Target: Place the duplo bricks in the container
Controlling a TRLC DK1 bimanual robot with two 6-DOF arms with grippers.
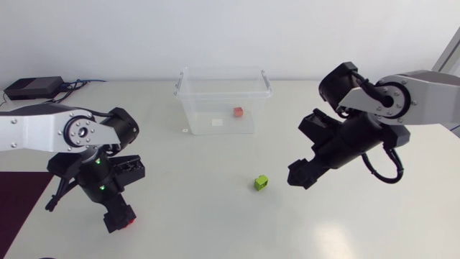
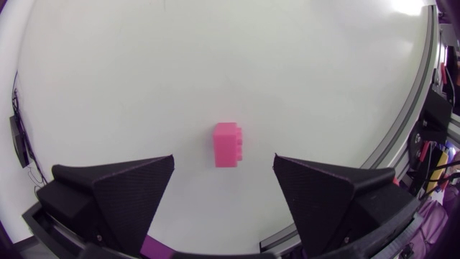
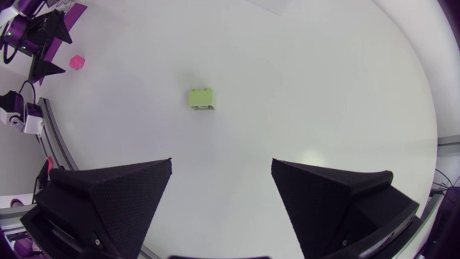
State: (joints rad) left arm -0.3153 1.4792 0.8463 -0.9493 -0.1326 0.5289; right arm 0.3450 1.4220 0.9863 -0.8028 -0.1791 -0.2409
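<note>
A pink brick (image 2: 228,144) lies on the white table between the spread fingers of my left gripper (image 2: 223,164), touching neither finger. From above, that brick (image 1: 130,221) shows at the tip of the left gripper (image 1: 119,214), near the table's front left. A green brick (image 1: 261,183) lies mid-table, just left of my open right gripper (image 1: 300,175). In the right wrist view the green brick (image 3: 201,98) sits well ahead of the right gripper (image 3: 221,164), whose fingers hold nothing. A clear plastic container (image 1: 188,101) stands at the back centre with a red brick (image 1: 238,111) inside.
A black box (image 1: 30,88) with cables sits at the table's back left corner. A small white tag (image 1: 185,131) lies just in front of the container's left corner. The pink brick (image 3: 77,62) is also seen far beyond the green one.
</note>
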